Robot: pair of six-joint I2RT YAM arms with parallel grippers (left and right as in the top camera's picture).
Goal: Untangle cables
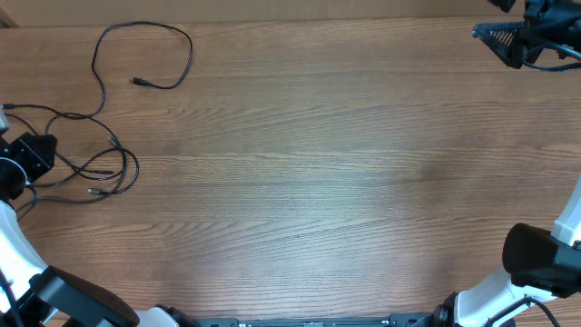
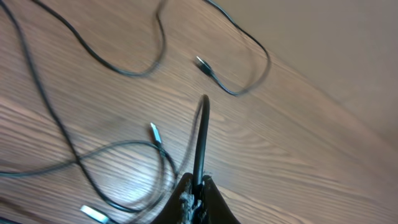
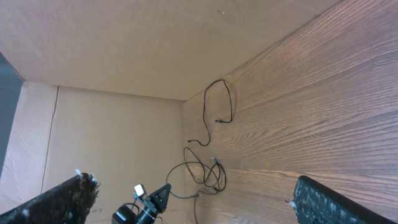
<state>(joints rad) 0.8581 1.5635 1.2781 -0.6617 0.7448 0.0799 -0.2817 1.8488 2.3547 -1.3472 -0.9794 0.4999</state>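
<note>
I see the thin black cables (image 1: 107, 169) lying on the left side. At the far left, one strand makes a wide open loop, and its plug (image 1: 138, 82) rests inside it. Nearer, the others cross in a loose tangle.

Wood-grain table (image 1: 318, 182), plain beige wall (image 3: 112, 50) behind.

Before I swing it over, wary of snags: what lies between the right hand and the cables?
Only bare table, in the overhead view, from right hand to cables.
</note>
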